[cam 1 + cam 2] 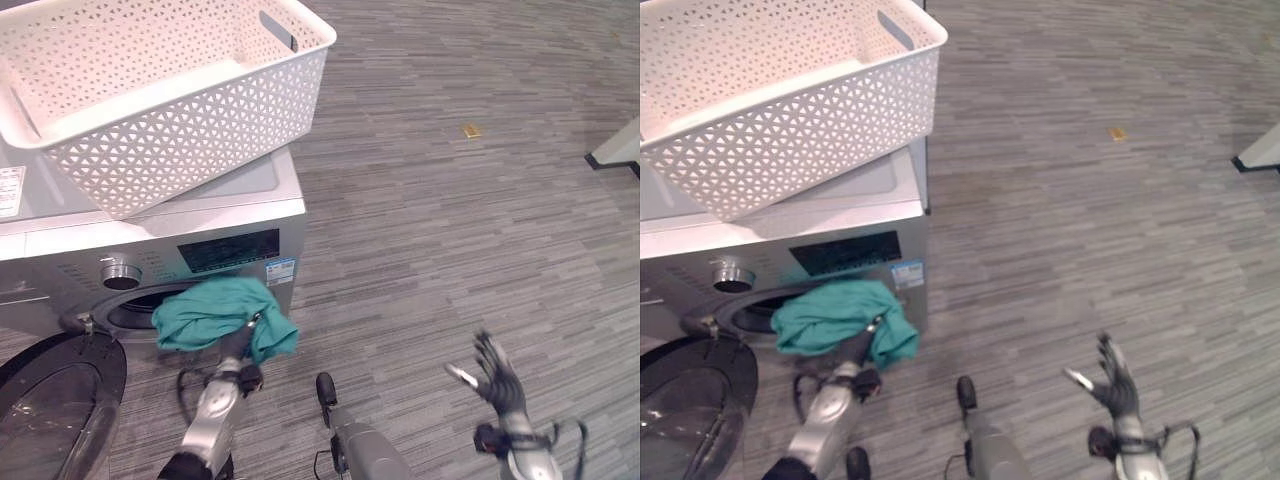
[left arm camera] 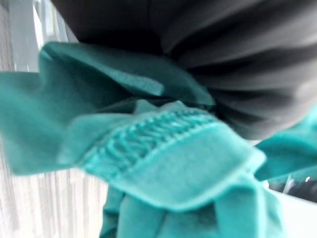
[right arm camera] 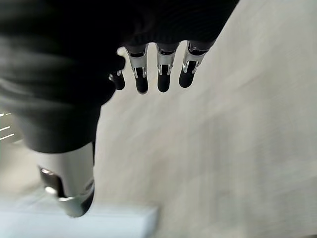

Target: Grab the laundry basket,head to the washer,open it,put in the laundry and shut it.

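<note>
A white lattice laundry basket rests tilted on top of the silver washer; I see nothing in it. The washer's round door hangs open at the lower left, leaving the drum opening exposed. A bunched teal cloth hangs just in front of that opening, and my left hand is shut on it from below. In the left wrist view the teal cloth folds over the dark cover. My right hand hovers over the floor at the lower right, open, fingers spread and holding nothing.
Grey plank floor stretches to the right of the washer. A small yellowish scrap lies on it farther off. A white object with a dark base pokes in at the right edge.
</note>
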